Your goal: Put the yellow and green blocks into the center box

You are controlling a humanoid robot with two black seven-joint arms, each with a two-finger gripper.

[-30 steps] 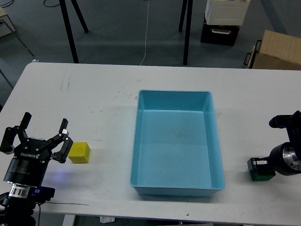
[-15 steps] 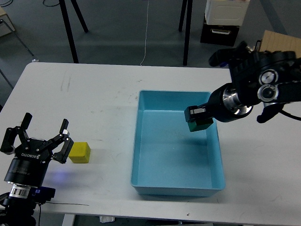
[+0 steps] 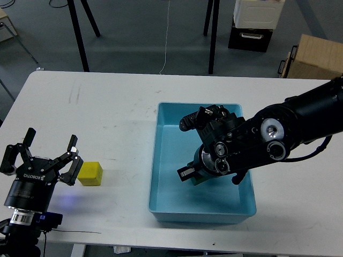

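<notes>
The yellow block (image 3: 90, 173) sits on the white table (image 3: 107, 112), left of the blue center box (image 3: 161, 160). My left gripper (image 3: 51, 143) is open and empty; the yellow block lies just right of its right finger. My right arm reaches across into the box. My right gripper (image 3: 191, 174) is low inside the box, shut on the green block (image 3: 199, 180). Only a small dark green edge of that block shows under the wrist, close to the box floor.
The box's tall walls surround my right gripper. Black tripod legs (image 3: 80, 37) stand beyond the table's far edge. A cardboard box (image 3: 316, 56) stands on the floor at the back right.
My right arm carried the green block from the table at the box's right, over the far right corner, and down into the box's middle. The left arm and yellow block have not moved.
</notes>
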